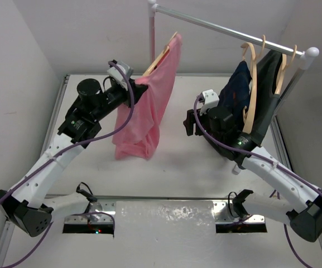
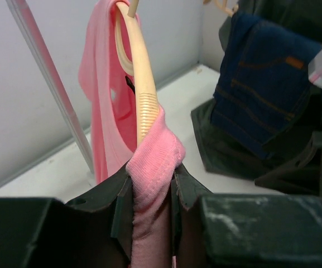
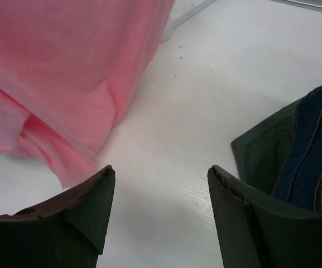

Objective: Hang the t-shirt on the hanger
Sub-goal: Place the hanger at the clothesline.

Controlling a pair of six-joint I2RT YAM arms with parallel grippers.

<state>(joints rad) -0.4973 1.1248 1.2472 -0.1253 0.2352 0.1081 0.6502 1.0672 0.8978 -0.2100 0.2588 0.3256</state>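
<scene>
T-shirt (image 1: 149, 114): hangs on the hanger (image 2: 142, 84), its arm partly bare.
Left gripper (image 2: 151, 181): I clamp the cloth, to hang it on the rail.
Right gripper (image 3: 161, 178): jaws apart, empty.

The t-shirt (image 1: 147, 111) covers part of the hanger (image 2: 144, 84), its hook cut off at the left wrist view's top.

Jaws apart, pink t-shirt (image 3: 66, 72) at left, navy garment (image 3: 320, 162) at right

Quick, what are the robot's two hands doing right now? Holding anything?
Left gripper: jaws closed on the pink t-shirt.
Right gripper: jaws open, holding nothing.
</scene>
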